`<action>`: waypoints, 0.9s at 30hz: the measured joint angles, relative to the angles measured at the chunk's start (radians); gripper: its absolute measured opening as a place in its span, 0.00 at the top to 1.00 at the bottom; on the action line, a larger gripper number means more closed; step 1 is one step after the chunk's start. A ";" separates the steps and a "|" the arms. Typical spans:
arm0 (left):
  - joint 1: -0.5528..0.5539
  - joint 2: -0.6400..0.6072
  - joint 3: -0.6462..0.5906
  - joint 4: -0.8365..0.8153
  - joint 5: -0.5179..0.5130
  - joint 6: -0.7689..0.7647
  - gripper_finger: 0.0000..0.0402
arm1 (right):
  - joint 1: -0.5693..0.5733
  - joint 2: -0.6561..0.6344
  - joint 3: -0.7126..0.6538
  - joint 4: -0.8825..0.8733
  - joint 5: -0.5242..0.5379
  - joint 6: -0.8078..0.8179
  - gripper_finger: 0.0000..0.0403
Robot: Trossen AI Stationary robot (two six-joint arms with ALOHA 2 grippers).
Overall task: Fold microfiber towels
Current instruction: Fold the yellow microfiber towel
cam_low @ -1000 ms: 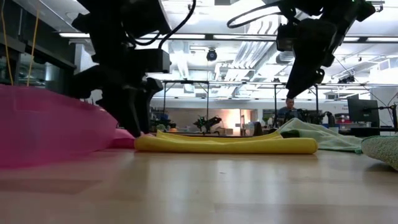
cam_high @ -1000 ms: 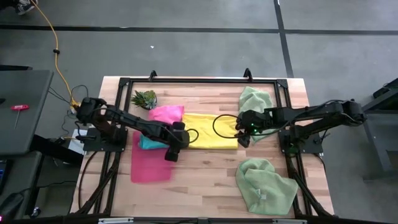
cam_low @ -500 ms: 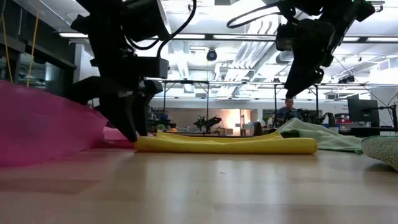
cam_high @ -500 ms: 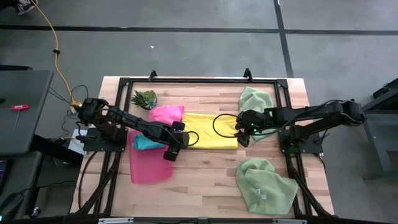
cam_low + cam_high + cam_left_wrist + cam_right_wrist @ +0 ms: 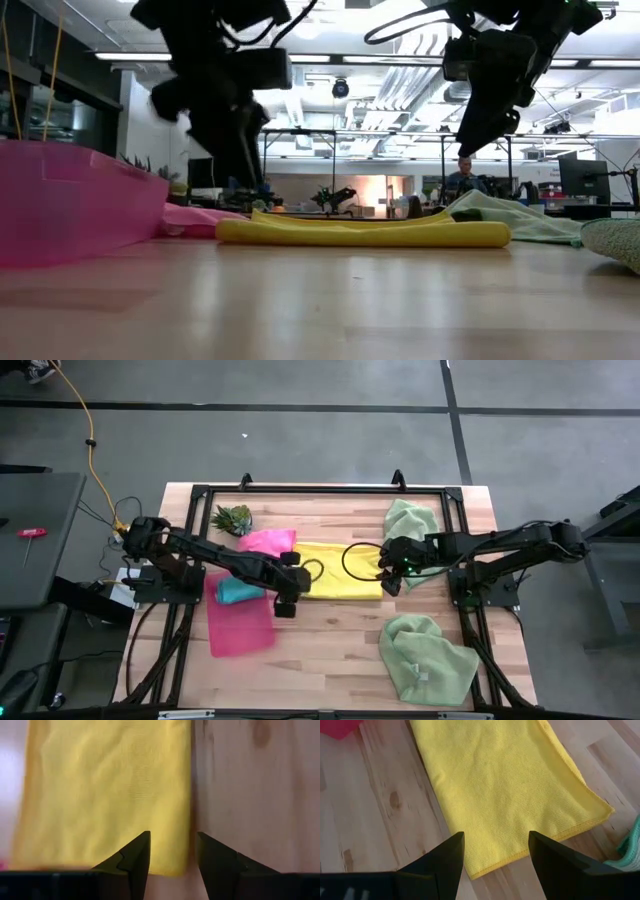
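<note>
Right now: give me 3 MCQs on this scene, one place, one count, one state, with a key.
1. Where does the yellow towel lie?
A. in the tray
B. mid-table, between the two grippers
C. on the plant

2. How many pale green towels are on the table?
A. one
B. two
C. four

3. What state is the left gripper in?
A. open, empty
B. shut on the yellow towel
C. shut on the tray

Key: 1 B, it lies flat between the left gripper and right gripper in the high view. 2 B, one at the far right, one at the near right. 3 A, the wrist view shows a gap between its fingers, nothing held.
</note>
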 joint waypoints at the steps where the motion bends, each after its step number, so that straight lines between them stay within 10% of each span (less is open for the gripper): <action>1: 0.000 0.000 0.012 -0.024 0.030 -0.081 0.64 | 0.000 0.000 0.000 -0.001 0.000 0.000 0.47; 7: -0.024 0.000 0.049 -0.271 0.236 -0.365 0.64 | 0.000 0.000 0.000 0.000 0.000 -0.001 0.47; 27: -0.186 0.000 0.049 -0.521 0.433 -0.435 0.64 | 0.000 0.000 0.000 0.000 0.020 -0.003 0.47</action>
